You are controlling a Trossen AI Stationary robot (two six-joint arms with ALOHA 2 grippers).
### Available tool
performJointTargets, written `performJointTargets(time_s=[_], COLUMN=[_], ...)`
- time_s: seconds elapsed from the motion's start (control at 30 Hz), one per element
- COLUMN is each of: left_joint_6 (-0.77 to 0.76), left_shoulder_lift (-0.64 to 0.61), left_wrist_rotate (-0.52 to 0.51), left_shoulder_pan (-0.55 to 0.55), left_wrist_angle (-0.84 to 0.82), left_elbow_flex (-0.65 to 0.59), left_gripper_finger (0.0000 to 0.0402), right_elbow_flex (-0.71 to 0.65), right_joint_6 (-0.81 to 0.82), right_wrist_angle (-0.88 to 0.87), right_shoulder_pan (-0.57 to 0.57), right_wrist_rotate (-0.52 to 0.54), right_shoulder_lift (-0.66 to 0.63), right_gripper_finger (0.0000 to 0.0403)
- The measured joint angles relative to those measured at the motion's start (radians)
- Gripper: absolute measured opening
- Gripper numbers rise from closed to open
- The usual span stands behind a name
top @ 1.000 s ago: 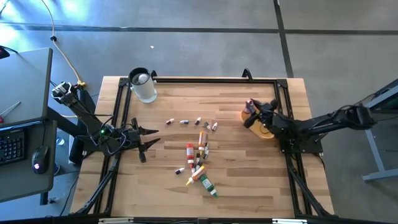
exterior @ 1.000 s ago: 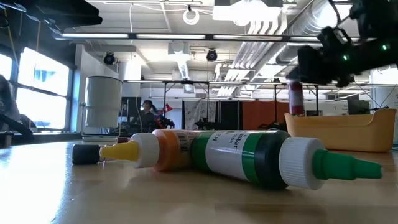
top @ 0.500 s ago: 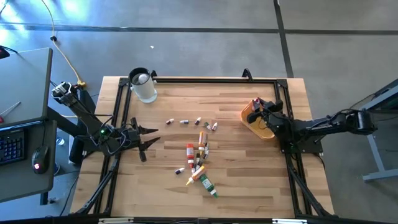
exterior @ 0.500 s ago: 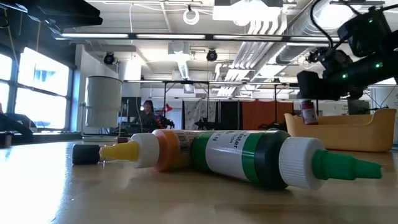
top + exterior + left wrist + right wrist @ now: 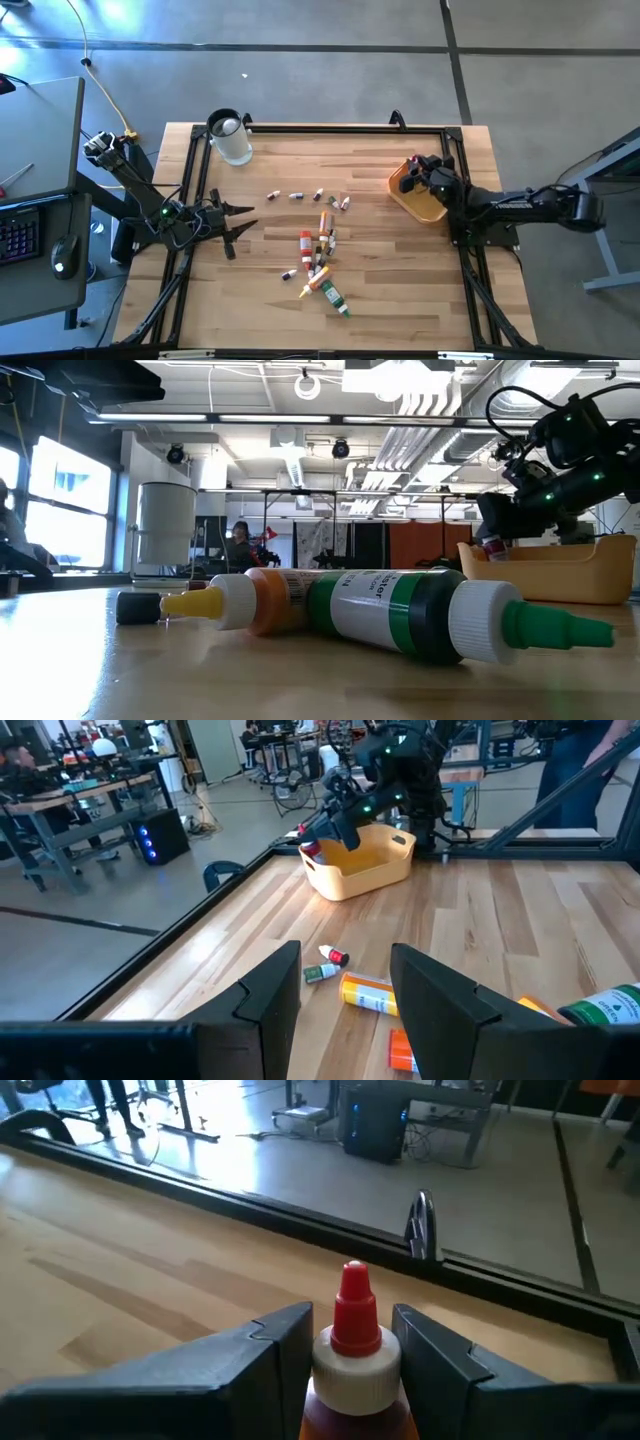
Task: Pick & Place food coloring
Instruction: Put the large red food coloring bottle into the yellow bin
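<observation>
My right gripper (image 5: 415, 172) hovers over the orange-yellow tray (image 5: 424, 203) at the table's right side, shut on a red food coloring bottle (image 5: 352, 1355) with a white collar and a red tip. In the low view the bottle (image 5: 492, 546) reaches down behind the tray's rim (image 5: 545, 550). Several more food coloring bottles (image 5: 318, 255) lie on their sides mid-table, and a row of tiny vials (image 5: 310, 196) lies farther back. My left gripper (image 5: 243, 219) waits open at the table's left, nothing between its fingers (image 5: 270, 1005). My right gripper pinches the bottle between its two fingers at the white collar (image 5: 357, 1370) just below the red tip. The fingers (image 5: 275, 1350) come nearly level from the table's right side. The bottle stands roughly upright, tip up, over the tray; whether its bottom touches the tray is hidden.
A whitish round canister (image 5: 230, 138) stands at the far left corner. A black frame rail (image 5: 330, 128) runs around the tabletop. An orange bottle (image 5: 265, 600) and a green-banded one (image 5: 410, 615) lie close to the low camera. Bare wood lies between the vials and the tray.
My right gripper has swung a little toward the table's far right corner and sunk over the tray, tipping closer to level. The red bottle has gone down with it: a second ago it hung above the tray's rim, now its lower part is behind the rim.
</observation>
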Motion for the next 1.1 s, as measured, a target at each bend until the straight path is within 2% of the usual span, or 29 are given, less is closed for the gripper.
performJointTargets(time_s=[0.23, 0.47, 0.6, 0.9, 1.1], left_joint_6=[0.000, 0.000, 0.000, -0.008, 0.015], left_shoulder_lift=[0.000, 0.000, 0.000, 0.000, 0.000], left_wrist_rotate=[-0.001, -0.001, 0.000, 0.000, 0.003], left_shoulder_pan=[0.000, 0.000, 0.000, 0.000, 0.000], left_wrist_angle=[0.000, 0.000, 0.000, 0.001, 0.001], left_elbow_flex=[0.000, 0.000, 0.000, 0.000, 0.000], left_gripper_finger=[0.0153, 0.0153, 0.0153, 0.0153, 0.0153], right_elbow_flex=[0.001, 0.033, 0.069, 0.248, 0.395], right_joint_6=[-0.107, -0.129, -0.129, -0.238, -0.234], right_wrist_angle=[0.131, 0.100, 0.102, 0.189, 0.192], right_shoulder_pan=[-0.075, -0.160, -0.188, -0.192, -0.192], right_wrist_rotate=[-0.161, -0.267, -0.343, -0.357, -0.426], right_shoulder_lift=[0.000, 0.032, 0.122, 0.383, 0.569], right_gripper_finger=[0.0125, 0.0125, 0.0126, 0.0126, 0.0126])
